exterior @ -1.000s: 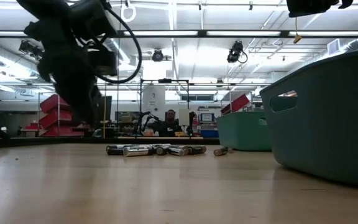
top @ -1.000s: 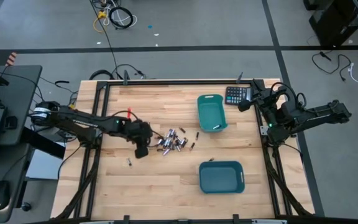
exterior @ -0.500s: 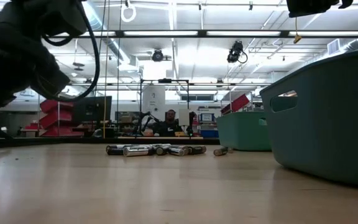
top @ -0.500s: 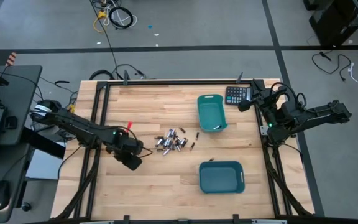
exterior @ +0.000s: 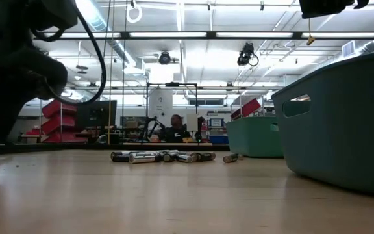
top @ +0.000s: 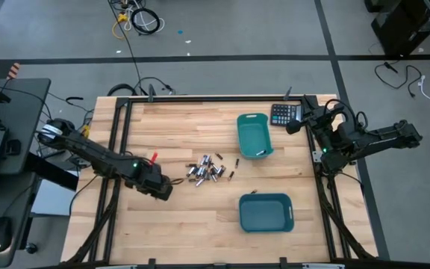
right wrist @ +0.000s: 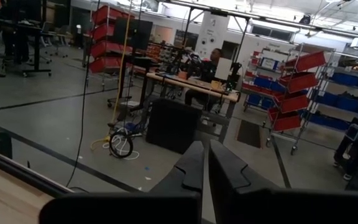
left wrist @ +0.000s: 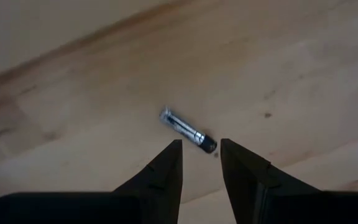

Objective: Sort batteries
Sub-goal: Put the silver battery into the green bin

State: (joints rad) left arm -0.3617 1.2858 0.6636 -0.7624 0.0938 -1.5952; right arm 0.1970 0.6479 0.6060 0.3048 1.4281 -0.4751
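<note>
The left gripper [top: 161, 190] hangs low over the table [top: 200, 224], well left of the battery pile [top: 206, 169], its jaws parted a little and empty, with a lone battery [left wrist: 188, 130] lying on the wood just ahead of the fingertips and untouched. More batteries lie singly between the pile and the far bin [top: 254, 135], while the near bin [top: 266, 212] sits toward the table's front. The right gripper [top: 295, 123] waits with jaws closed and empty at the table's far right corner beside the calculator [top: 283, 113].
</note>
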